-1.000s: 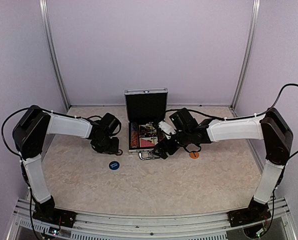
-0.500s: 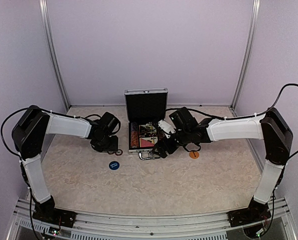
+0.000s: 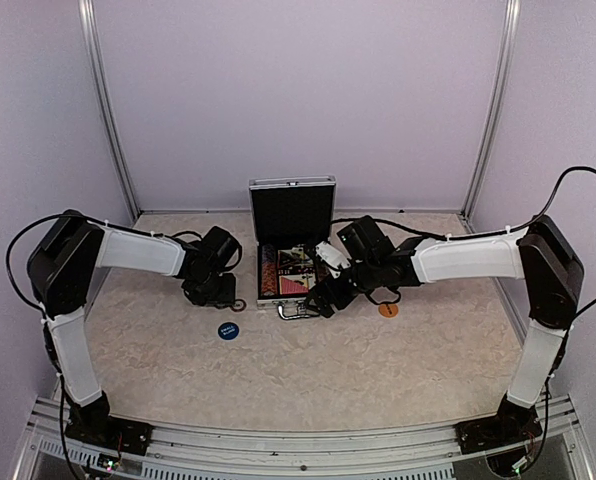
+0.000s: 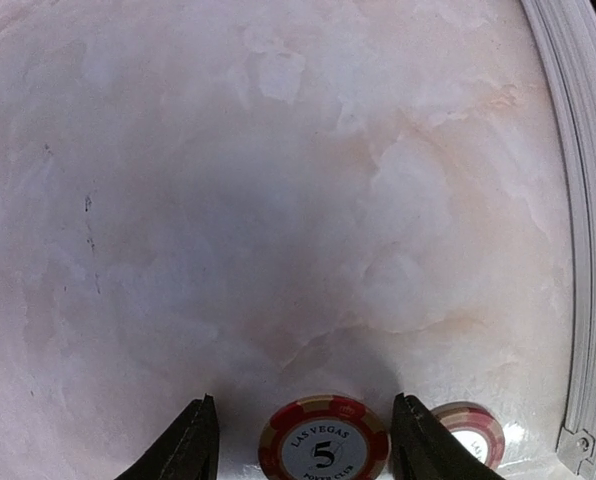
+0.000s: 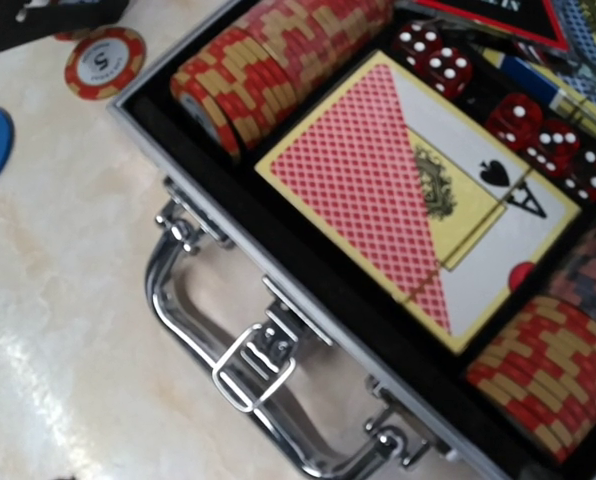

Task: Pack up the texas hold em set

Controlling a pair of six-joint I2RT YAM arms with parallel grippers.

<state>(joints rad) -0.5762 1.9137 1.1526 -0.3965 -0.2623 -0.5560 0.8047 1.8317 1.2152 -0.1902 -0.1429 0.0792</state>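
1. Pale marbled tabletop (image 3: 298,370) between lilac walls, seen from above. The ribbed silver aluminium case (image 3: 294,272) lies open with its lid upright, between the two arms. Compared with the earlier overhead pictures almost nothing has shifted. The left gripper (image 3: 221,297) and the right gripper (image 3: 320,297) sit where they were, so the packing looks paused at a pick-up rather than advanced.
2. Same view: a round blue button (image 3: 228,331) lies on the base side of the left fingers. A round orange button (image 3: 388,310) lies near the right gripper, on its outer side. Both are out of the case.
3. Left wrist: the fingers (image 4: 193,445) stand apart, straddling an orange-red chip marked 5 (image 4: 323,450) that lies flat on the table. A gap shows on one side, so the chip is not clamped. A second chip (image 4: 468,432) lies just outside one finger, but closing would draw that finger away from it. The case wall runs just beyond that chip.
4. Right wrist: its own fingers are out of frame; they stand wide, with nothing seen held. Below them are the chrome handle (image 5: 228,370), a row of chips (image 5: 278,50), the red-backed card deck (image 5: 408,190) and dark red dice (image 5: 523,115). All but the handle are seated in the black lining.
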